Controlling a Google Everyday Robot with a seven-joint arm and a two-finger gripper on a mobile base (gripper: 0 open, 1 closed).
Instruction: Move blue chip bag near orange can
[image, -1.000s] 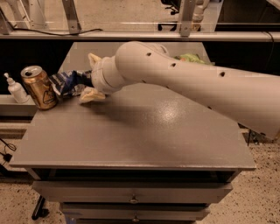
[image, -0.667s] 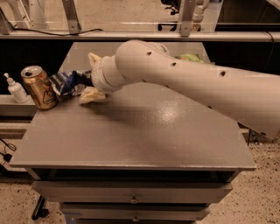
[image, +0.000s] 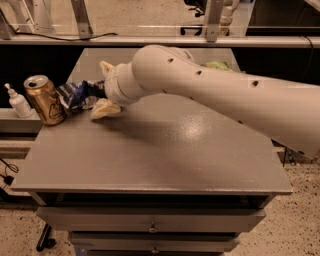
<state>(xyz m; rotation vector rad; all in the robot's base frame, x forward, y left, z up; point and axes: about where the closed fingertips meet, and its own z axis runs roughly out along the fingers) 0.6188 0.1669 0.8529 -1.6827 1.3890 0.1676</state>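
The blue chip bag (image: 77, 95), crumpled navy foil with white lettering, lies on the grey table (image: 165, 160) at its left edge. It sits right beside the orange can (image: 45, 100), which stands upright and seems to touch it. My gripper (image: 102, 87) is at the bag's right end. Its cream fingers (image: 106, 108) stand wide apart, one above and one below the bag, with the bag's end between them. The thick white arm (image: 215, 97) reaches in from the right.
A small white pump bottle (image: 19, 102) stands on a lower ledge left of the can. A green chip bag (image: 218, 65) peeks out behind the arm at the table's far side. A drawer (image: 150, 220) runs under the table's front edge.
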